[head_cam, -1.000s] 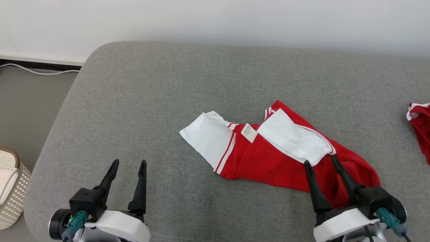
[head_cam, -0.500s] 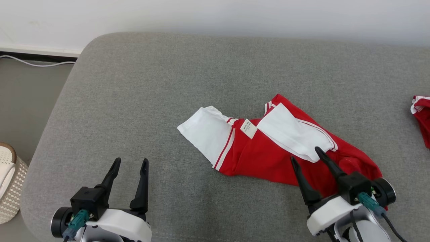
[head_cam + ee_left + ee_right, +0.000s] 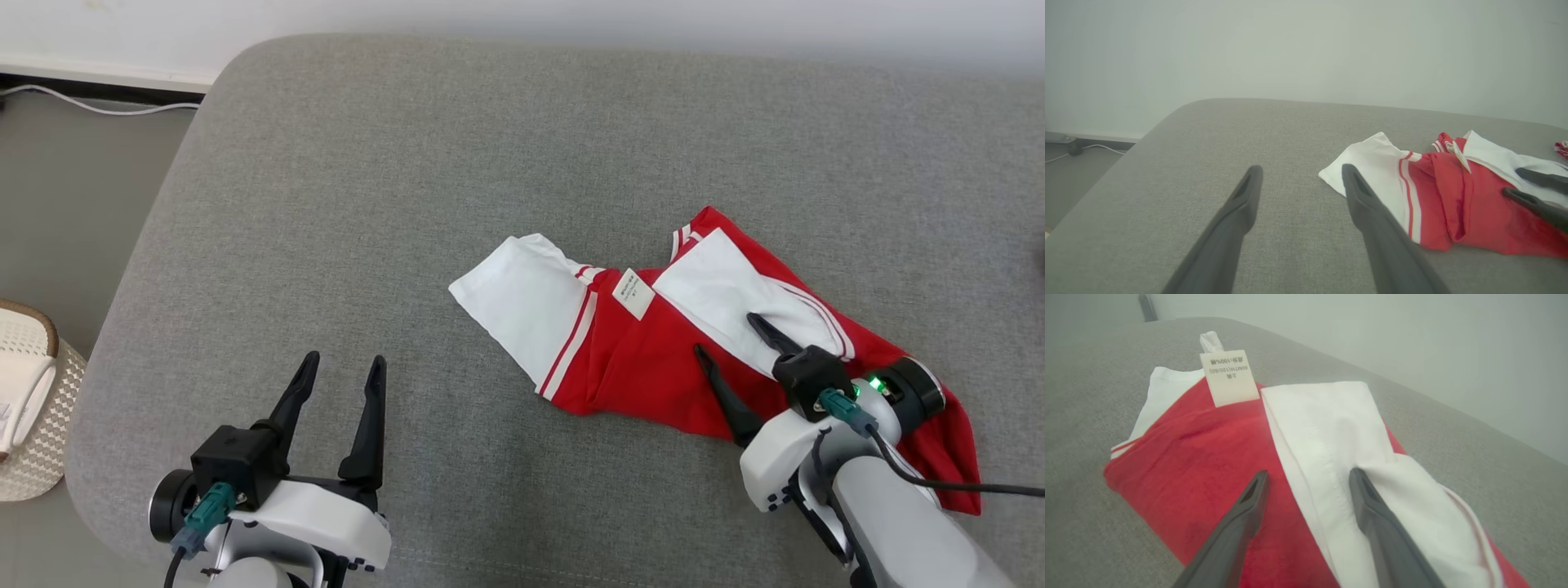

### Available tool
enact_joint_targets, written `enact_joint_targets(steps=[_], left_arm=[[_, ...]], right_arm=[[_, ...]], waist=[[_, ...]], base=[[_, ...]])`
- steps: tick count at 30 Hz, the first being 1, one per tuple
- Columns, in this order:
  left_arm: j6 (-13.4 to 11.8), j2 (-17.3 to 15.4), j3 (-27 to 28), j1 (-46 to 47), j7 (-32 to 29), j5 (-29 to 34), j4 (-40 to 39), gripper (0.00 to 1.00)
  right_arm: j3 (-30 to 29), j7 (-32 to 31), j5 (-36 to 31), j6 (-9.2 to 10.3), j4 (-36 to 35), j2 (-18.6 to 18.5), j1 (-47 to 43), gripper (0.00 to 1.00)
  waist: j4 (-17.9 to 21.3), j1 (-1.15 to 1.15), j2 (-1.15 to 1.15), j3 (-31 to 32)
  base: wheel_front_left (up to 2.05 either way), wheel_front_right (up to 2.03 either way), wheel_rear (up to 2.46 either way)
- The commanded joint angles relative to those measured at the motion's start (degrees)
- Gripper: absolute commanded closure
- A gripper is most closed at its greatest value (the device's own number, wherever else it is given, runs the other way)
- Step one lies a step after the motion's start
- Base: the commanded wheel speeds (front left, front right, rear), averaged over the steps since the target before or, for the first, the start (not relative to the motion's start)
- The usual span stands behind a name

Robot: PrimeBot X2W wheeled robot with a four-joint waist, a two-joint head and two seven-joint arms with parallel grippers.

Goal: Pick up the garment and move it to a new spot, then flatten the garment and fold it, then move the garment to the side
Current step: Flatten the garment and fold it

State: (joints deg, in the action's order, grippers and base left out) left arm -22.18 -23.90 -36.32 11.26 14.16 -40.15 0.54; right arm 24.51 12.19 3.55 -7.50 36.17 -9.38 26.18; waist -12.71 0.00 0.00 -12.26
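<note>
Head view shows a red and white garment (image 3: 645, 376) lying crumpled on a grey cushion (image 3: 408, 204), right of its middle and closer to the near edge than the far one. One white sleeve (image 3: 526, 310) points toward the left edge; the other (image 3: 722, 294) is folded over the red body. A small label (image 3: 633, 292) sits between them.

The right gripper (image 3: 725, 333) is over the garment's right half with its fingers spread apart and nothing between them. In the right wrist view one finger (image 3: 1249, 502) lies over red cloth and the other (image 3: 1367, 502) over the folded sleeve; whether the tips touch the fabric cannot be told.

The left gripper (image 3: 344, 358) is near the cushion's near-left corner, over bare fabric, well apart from the garment, with its fingers also spread and empty.

A woven basket (image 3: 33, 457) stands on the floor off the left edge, and a cable (image 3: 98, 108) runs along the wall beyond the far-left corner.
</note>
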Motion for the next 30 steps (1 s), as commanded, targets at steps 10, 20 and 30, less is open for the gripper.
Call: enact_joint_targets(steps=[10, 20, 30], left_arm=[[1.0, -0.2, 2.7, 2.8, 0.7, 1.2, -0.3, 0.0], [1.6, 0.5, 3.4, 3.4, 0.8, 1.9, -0.3, 0.0], [3.7, 2.4, 3.0, 5.6, 0.8, 3.2, 0.3, 0.0]], right_arm=[[-1.1, 2.6, 1.6, 0.01, 2.2, 0.3, 3.9, 1.0], [-6.7, 2.8, 2.8, 0.01, -2.6, -2.2, 7.1, 1.0], [-17.7, 2.8, 3.5, 0.01, 5.7, -8.3, 16.9, 1.0]], waist=[[-0.4, 0.0, 0.0, -1.0], [0.1, 0.0, 0.0, -2.8], [-2.5, 0.0, 0.0, -6.6]], base=[[0.0, 0.0, 0.0], [0.0, 0.0, 0.0], [0.0, 0.0, 0.0]])
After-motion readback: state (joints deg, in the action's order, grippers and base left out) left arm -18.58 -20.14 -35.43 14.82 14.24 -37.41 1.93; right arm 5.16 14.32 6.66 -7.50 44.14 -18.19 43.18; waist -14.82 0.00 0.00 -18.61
